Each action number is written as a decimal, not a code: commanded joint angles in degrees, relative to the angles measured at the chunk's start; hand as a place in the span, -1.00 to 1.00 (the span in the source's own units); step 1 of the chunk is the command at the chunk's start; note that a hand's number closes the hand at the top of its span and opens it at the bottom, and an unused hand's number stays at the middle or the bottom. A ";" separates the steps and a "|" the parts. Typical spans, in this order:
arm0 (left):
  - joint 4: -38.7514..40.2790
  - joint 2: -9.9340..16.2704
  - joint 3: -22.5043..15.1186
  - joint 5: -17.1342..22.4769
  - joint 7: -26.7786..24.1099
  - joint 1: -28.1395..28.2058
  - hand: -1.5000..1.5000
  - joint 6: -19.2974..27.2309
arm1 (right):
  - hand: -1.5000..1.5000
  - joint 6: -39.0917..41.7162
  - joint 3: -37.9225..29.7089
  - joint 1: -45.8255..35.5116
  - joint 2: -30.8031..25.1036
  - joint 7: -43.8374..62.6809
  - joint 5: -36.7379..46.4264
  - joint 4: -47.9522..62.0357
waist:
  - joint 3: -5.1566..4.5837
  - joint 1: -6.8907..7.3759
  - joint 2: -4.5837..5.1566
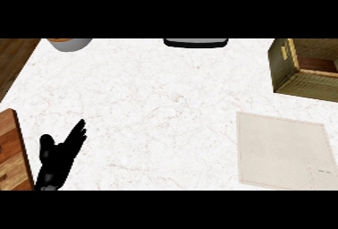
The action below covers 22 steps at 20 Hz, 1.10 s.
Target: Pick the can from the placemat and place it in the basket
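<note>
— Left hand (pixel 58 157) shows at the near left, fingers straight and raised, holding nothing; it is just resting beside the wooden strip (pixel 13 152) at the bench's left edge. The right hand does not show at all.

— And going rightward?

— A wide run of bare white marble bench (pixel 152 103). At the far edge sit a grey bowl (pixel 68 43) towards the left and a light grey, dark-rimmed object (pixel 196 42) near the middle; both are cut off by the view. Then the pale placemat (pixel 284 154) lies flat at the near right, and the woven basket (pixel 303 67) stands at the far right, just beyond the mat's far edge.

— Where is the can?

— I cannot see it. The placemat's visible surface carries nothing, and what shows of the basket's inside is dark and partly out of view.

— How would it handle?

— My guess: light, stiff, with smooth sides that may slip, so fingers and thumb round the middle of its wall would suit best.

— Room to move?

— Only a narrow strip of bench between mat and basket; the basket's raised rim is the edge to clear.
</note>
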 commanded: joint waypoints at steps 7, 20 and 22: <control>3.23 -0.16 -0.63 -0.90 1.07 1.23 0.00 -1.17 | -1.00 -0.21 4.23 3.16 -7.74 -9.68 5.34 9.21 | -0.41 0.37 0.63; 3.45 -1.74 -0.38 -1.84 0.43 2.97 0.00 -0.41 | -1.00 -0.51 -3.40 1.53 -15.75 -11.75 -2.22 12.87 | -0.42 -0.65 0.10; 2.00 -0.16 1.33 0.18 3.19 1.38 0.00 -1.88 | -1.00 -1.50 -3.57 1.85 -16.59 -10.69 -2.34 13.42 | -0.42 -0.55 0.12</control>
